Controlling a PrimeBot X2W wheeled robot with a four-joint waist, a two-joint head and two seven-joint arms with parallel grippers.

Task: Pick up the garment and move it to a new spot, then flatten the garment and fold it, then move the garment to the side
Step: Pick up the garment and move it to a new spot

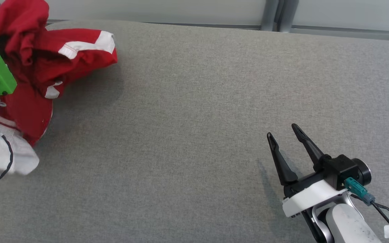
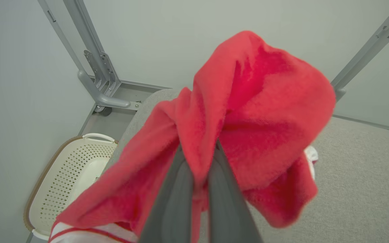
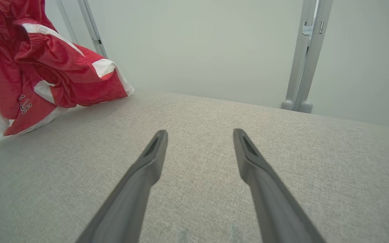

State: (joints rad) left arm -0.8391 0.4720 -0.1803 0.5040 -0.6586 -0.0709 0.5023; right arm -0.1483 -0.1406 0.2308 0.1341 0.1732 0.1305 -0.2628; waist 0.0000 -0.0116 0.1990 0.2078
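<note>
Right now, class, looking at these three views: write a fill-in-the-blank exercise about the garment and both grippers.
The garment is mostly ____ with white stripes.
The left gripper is ____ on the garment.
The right gripper is ____ and holds nothing.
Missing words: red; shut; open.

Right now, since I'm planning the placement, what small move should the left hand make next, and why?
Probably carry the red garment rightward to the bare middle of the grey surface: the left hand is shut on it, it hangs bunched at the far left edge, and the right hand is open.
</note>
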